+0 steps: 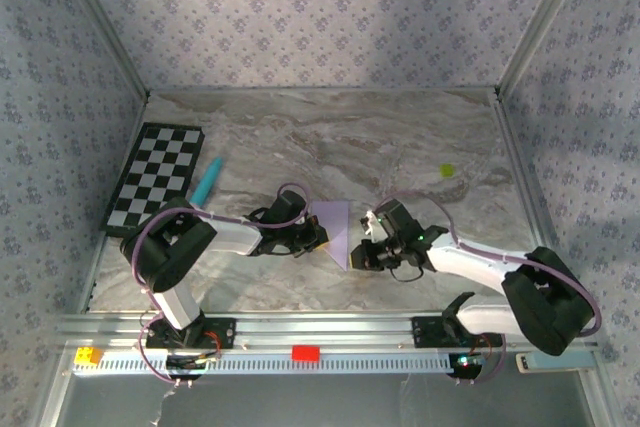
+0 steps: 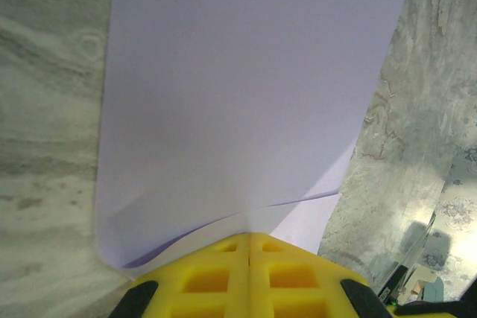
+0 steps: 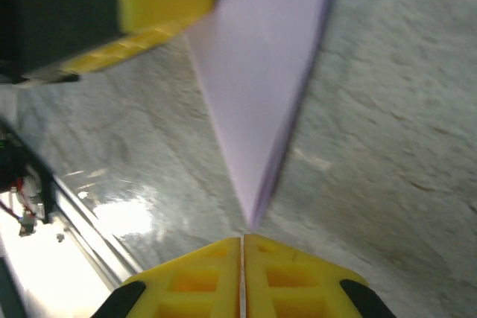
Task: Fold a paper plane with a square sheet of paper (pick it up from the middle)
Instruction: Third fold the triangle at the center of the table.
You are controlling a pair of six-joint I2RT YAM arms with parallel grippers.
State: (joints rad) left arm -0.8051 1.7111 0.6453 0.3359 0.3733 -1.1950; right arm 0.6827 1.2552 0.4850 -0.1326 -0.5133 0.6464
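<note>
One grey-veined marble table top carries everything, with two white-and-black arms reaching in from its near edge. One black-and-white checkered board lies well out beyond the left gripper, on its left. One pale lilac paper sheet, folded to a pointed wedge, lies flat between the two grippers, its point towards the near edge. One teal pen rests just beside the board, on the side nearer the left gripper. One small yellow-green blob sits well away past the right gripper; what it is cannot be told.

The left wrist view adds detail: the left gripper has its yellow fingers pressed together on the sheet's near edge, and the pale lilac paper sheet bows up there in two layers. The right wrist view adds that the right gripper is slightly open and empty, the tip of the pale lilac paper sheet lying just ahead of its fingertips.
</note>
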